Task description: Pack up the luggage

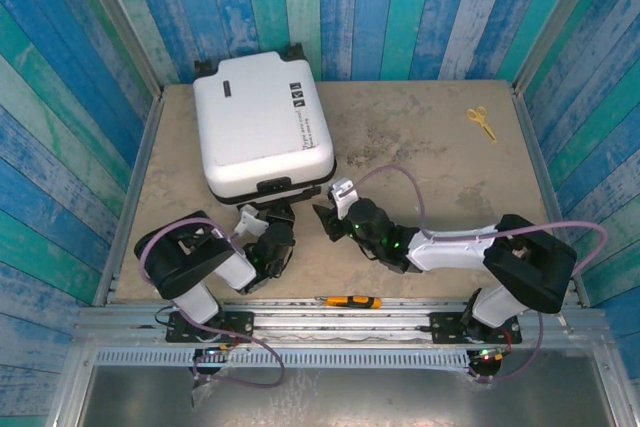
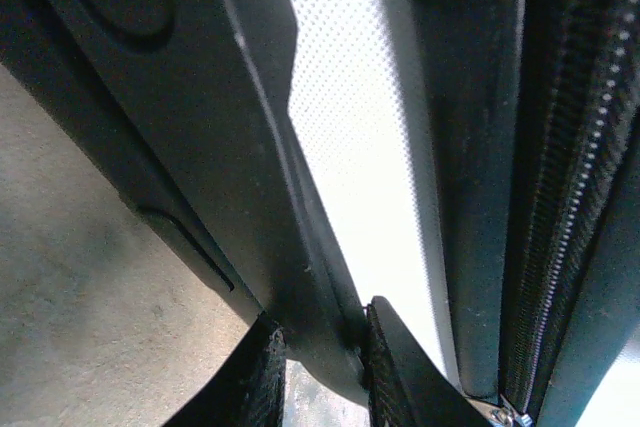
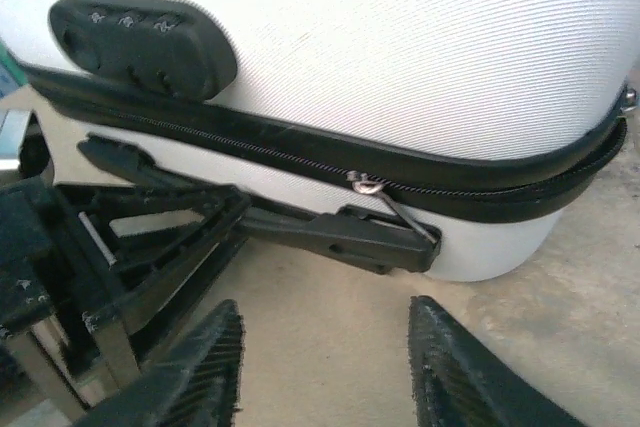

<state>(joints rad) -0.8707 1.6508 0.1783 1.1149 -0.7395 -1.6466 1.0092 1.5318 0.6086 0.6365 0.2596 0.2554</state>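
One closed luggage [image 1: 262, 132], scissors [image 1: 482, 122] seen overhead, zipper pull [image 3: 398, 212] at right wrist

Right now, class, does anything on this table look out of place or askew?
The luggage lies closed and skewed to the table edges. Yellow scissors lie loose at far right, and an orange cutter sits at the near edge.

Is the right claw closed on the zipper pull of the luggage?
No, the right claw stands open over the table, short of the zipper pull of the luggage.

Bright even light, soft shadows, blurred glaring left-wrist close-up
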